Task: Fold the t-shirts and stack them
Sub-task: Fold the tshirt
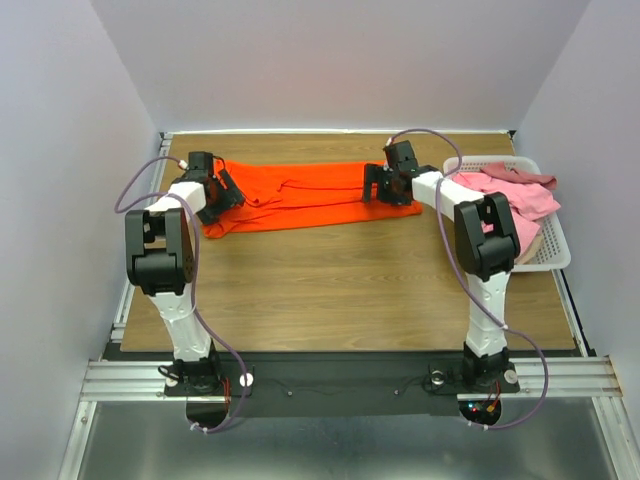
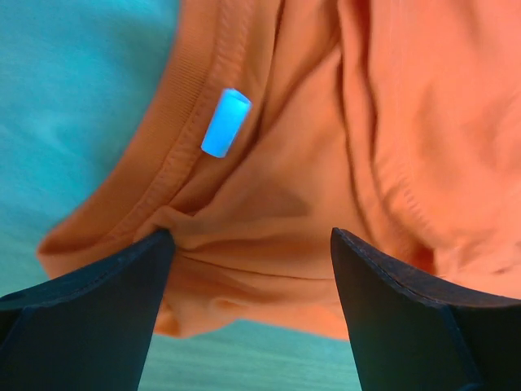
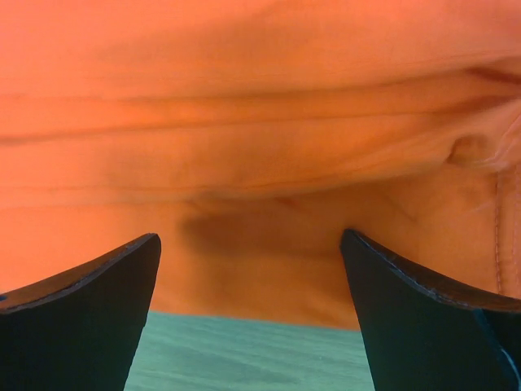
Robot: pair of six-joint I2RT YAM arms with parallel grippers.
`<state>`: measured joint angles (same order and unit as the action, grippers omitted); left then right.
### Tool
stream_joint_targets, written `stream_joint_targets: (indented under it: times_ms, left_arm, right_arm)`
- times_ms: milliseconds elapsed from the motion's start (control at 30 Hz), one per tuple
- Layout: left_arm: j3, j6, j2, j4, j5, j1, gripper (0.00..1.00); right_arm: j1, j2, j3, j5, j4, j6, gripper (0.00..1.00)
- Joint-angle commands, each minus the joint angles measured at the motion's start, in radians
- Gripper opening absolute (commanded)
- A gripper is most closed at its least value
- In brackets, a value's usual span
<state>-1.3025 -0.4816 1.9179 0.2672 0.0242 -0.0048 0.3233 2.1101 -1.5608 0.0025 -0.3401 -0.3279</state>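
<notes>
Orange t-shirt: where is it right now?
Top view: the orange t-shirt lies as a strip across the far half of the table, its ends at the left gripper and right gripper, left of the white basket.

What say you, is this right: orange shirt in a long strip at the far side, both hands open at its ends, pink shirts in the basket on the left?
No: the basket with the pink shirts is on the right, per the top view. Rest holds: orange shirt in a strip, left hand and right hand open at its ends.
</notes>
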Motion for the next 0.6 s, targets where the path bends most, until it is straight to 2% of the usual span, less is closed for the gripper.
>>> stream_joint_targets:
  times_ms: [0,100,300,467,567]
  left_arm:
    - [-0.021,0.024,0.055,-0.060,0.068,0.065,0.91]
    - [-0.058,0.031,0.104,-0.054,0.100,0.074,0.90]
    - [-0.076,0.024,0.115,-0.028,0.057,0.089,0.90]
    - [-0.141,0.023,0.109,0.029,0.030,0.109,0.90]
    - [-0.239,0.017,0.076,0.085,0.016,0.108,0.90]
  right_arm:
    - [-0.020,0.054,-0.100,0.114,0.013,0.015,1.00]
    - [-0.050,0.122,-0.177,0.132,0.013,0.009,1.00]
    - [-0.095,0.200,-0.320,0.143,0.012,0.021,1.00]
    - [-0.099,0.183,-0.346,0.105,0.012,0.061,1.00]
    - [-0.101,0.127,-0.309,0.073,0.013,0.075,1.00]
